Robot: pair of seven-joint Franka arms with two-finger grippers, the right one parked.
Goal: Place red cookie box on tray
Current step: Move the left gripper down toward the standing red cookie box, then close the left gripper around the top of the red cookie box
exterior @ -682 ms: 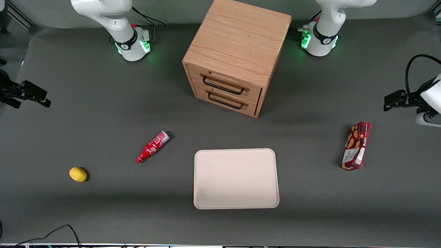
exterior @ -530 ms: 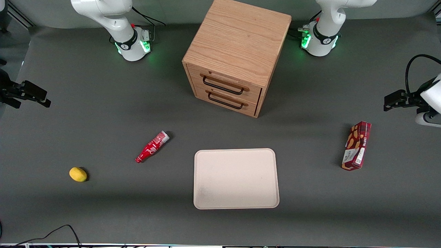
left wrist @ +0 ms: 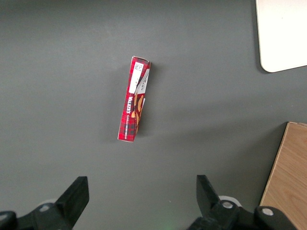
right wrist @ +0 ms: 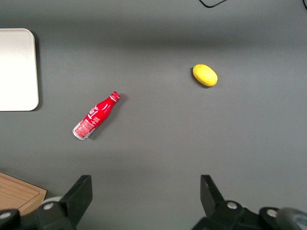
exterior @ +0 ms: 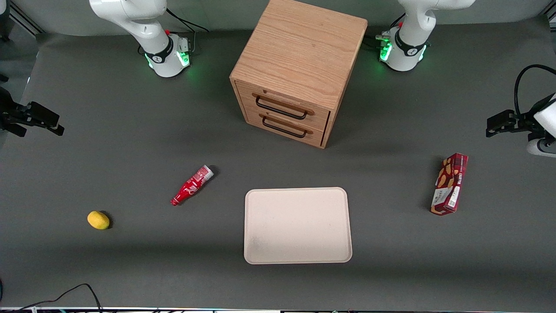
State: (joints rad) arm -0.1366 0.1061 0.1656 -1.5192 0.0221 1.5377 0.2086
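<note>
Your pincer (left wrist: pixel 139 199) hangs spread wide above the counter (exterior: pixel 130 130), empty. The red cookie box (exterior: pixel 450 184) lies toward three o'clock of the tray (exterior: pixel 297 225), well apart. Come down crooked and you'd likely knock it askew.

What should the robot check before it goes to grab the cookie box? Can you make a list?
1. Gripper open, fingers wide apart: ok.
2. Gripper up above the table, holding nothing: ok.
3. Red cookie box lying on the table, nothing touching it: ok.
4. Gripper right over the box: not ok, it hangs off to one side.
5. Tray bare, room for the box: ok.
6. Wooden drawer cabinet away from the box-to-tray path: ok.
</note>
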